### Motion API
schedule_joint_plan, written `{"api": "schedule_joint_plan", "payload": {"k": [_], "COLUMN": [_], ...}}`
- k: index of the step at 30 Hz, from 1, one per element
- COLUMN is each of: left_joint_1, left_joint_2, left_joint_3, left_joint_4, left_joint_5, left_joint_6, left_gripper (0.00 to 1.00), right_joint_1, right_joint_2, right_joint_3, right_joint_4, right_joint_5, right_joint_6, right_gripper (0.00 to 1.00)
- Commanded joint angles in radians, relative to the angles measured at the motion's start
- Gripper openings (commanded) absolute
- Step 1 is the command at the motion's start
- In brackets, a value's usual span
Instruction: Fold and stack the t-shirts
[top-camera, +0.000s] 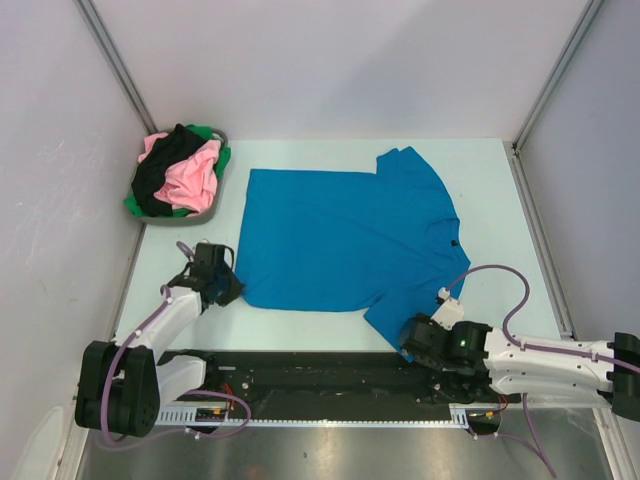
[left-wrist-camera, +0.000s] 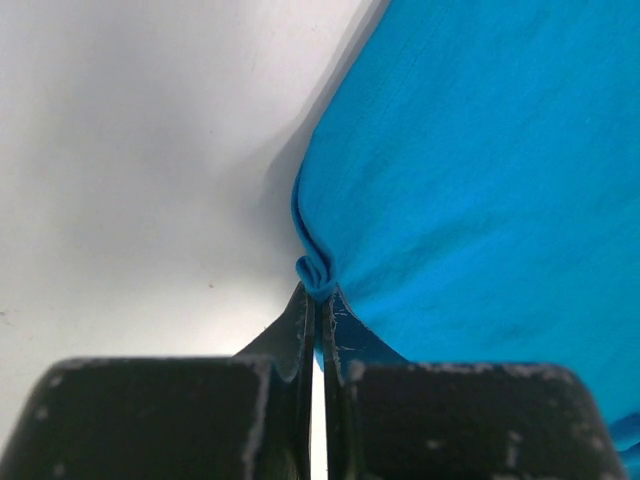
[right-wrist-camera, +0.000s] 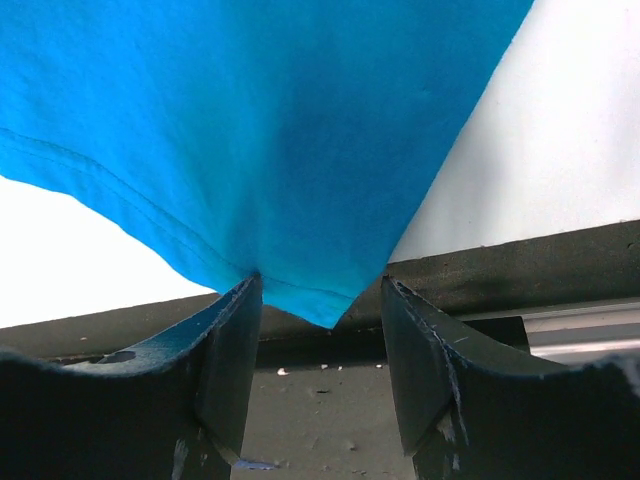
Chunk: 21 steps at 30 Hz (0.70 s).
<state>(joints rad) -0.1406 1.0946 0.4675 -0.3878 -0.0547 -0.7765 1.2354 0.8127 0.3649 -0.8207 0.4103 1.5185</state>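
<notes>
Look to six o'clock: your left gripper (left-wrist-camera: 318, 298) has its two black fingers (left-wrist-camera: 292, 335) pressed together, with only a thin slit of light between them lower down. At their tips they pinch a small rolled bunch of the edge of the blue t-shirt (left-wrist-camera: 480, 180). The shirt fills the frame from twelve to five o'clock. The white counter (left-wrist-camera: 130, 170) takes seven to eleven, with a soft shadow along the hem.

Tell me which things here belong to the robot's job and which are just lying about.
Job: blue t-shirt, pinched by the left gripper, with the right gripper open around its sleeve; pink t-shirt, black t-shirt, green t-shirt.
Lying about: grey basket holding those three.
</notes>
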Motion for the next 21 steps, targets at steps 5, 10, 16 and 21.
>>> {"api": "schedule_joint_plan", "payload": {"k": [5,10,16,21], "left_joint_1": [0.01,0.01,0.009,0.012], "left_joint_2": [0.007,0.01,-0.012,0.004], "left_joint_3": [0.042,0.037,0.062,0.172], "left_joint_4": [-0.006,-0.008,-0.022,-0.072], "left_joint_5": [-0.005,-0.019,-0.011,-0.002], "left_joint_6": [0.025,0.023,0.022,0.034], "left_gripper": [0.0,0.0,0.0,0.0], "right_joint_1": [0.007,0.003,-0.005,-0.141], "right_joint_2": [0.037,0.043,0.007,-0.078], "right_joint_3": [-0.02,-0.018,0.084,0.255], "right_joint_4": [0.054,0.052,-0.064,-0.158], "right_joint_5": [0.047,0.061,0.157,0.232], "right_joint_6": [0.039,0.045,0.01,-0.189], "right_gripper": [0.41,0.03,0.0,0.0]}}
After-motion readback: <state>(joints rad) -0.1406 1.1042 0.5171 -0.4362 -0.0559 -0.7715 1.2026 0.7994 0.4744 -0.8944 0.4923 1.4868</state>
